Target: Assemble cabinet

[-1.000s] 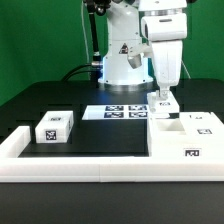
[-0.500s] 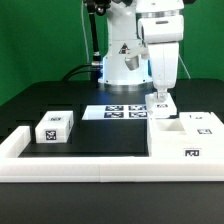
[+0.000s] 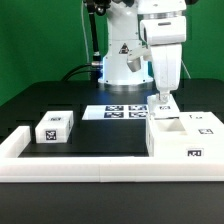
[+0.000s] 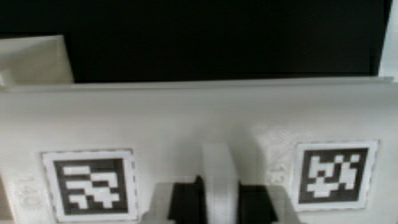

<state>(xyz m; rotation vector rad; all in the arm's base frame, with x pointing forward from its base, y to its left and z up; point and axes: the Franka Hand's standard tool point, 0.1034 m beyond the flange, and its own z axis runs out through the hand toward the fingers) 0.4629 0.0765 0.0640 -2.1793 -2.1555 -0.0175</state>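
Note:
The cabinet (image 3: 186, 140), a large white box with square compartments and tags, stands at the exterior view's right. My gripper (image 3: 164, 96) hangs over its far left corner and is shut on a small white tagged part (image 3: 165, 101). In the wrist view the dark fingers (image 4: 182, 203) pinch a thin white rib of that part (image 4: 196, 120) at the gripper (image 4: 219, 196). A square tag sits on each side of the rib. Whether the part touches the cabinet cannot be told.
A small white tagged block (image 3: 55, 127) lies at the exterior view's left. The marker board (image 3: 122, 111) lies at the table's middle back. A long low white border rail (image 3: 80, 166) runs along the front. The robot base (image 3: 122, 60) stands behind.
The gripper and the white part in it have shifted only slightly over the cabinet's far left corner. The grip is unchanged. The cabinet has also shifted slightly. Nothing else has moved.

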